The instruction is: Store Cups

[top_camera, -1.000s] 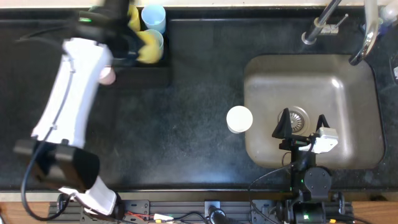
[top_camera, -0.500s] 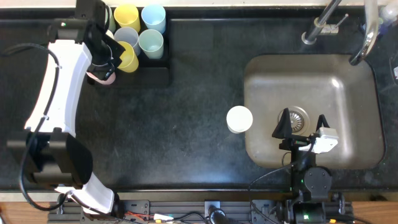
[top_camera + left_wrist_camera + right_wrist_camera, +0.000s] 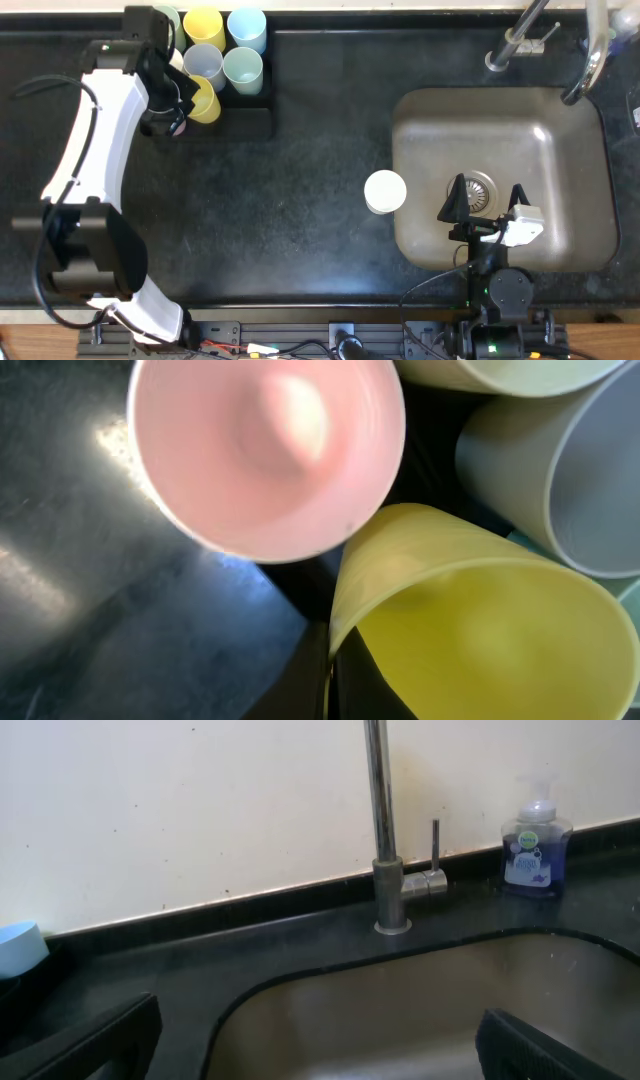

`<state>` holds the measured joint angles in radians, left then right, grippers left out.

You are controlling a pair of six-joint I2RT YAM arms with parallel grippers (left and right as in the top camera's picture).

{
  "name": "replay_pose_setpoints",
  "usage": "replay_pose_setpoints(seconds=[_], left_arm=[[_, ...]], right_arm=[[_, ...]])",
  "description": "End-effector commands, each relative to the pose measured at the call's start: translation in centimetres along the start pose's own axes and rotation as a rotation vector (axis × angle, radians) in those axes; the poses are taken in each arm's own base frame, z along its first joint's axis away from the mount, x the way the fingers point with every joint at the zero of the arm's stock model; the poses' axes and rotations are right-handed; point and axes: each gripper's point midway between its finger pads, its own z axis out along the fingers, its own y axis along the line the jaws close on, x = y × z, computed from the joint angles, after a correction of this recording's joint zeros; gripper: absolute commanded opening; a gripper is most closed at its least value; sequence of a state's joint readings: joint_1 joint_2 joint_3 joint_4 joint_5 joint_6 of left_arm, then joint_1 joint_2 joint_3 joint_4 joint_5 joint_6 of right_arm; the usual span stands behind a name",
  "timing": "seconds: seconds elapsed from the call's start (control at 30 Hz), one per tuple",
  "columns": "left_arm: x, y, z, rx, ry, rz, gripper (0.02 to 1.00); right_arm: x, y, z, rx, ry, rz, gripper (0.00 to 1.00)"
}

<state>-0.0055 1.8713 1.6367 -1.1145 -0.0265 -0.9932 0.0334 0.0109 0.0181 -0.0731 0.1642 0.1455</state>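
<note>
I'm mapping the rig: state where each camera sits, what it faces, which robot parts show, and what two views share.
Top view: overhead, looking down on worktop and sink; both pincers show, left pincer at the cup tray, right pincer over the sink.
Left wrist view: on the left wrist, above the pink cup and the tilted yellow cup its pincer grips.
Right wrist view: on the right wrist, facing faucet and wall; its open fingers at both lower corners.
Shared: top and left wrist views show that yellow cup.
</note>
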Motion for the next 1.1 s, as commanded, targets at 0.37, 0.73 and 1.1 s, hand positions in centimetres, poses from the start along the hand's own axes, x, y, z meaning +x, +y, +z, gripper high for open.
replay_pose_setpoints(seconds=[0.37, 0.73, 1.1], left_arm=[[0.2, 0.2, 4.0, -0.061, 0.046, -0.013, 0.036], [0.2, 0.2, 4.1, -0.063, 0.047, -0.011, 0.998], [0.1, -0.2, -10.3, 0.211, -0.143, 0.01, 1.0]], right_arm=[[0.2, -0.1, 0.0, 0.004, -0.002, 0.004, 0.996], [0.2, -0.1, 0.0, 0.004, -0.002, 0.005, 0.996], [0.2, -0.1, 0.0, 0.004, -0.002, 0.005, 0.998]])
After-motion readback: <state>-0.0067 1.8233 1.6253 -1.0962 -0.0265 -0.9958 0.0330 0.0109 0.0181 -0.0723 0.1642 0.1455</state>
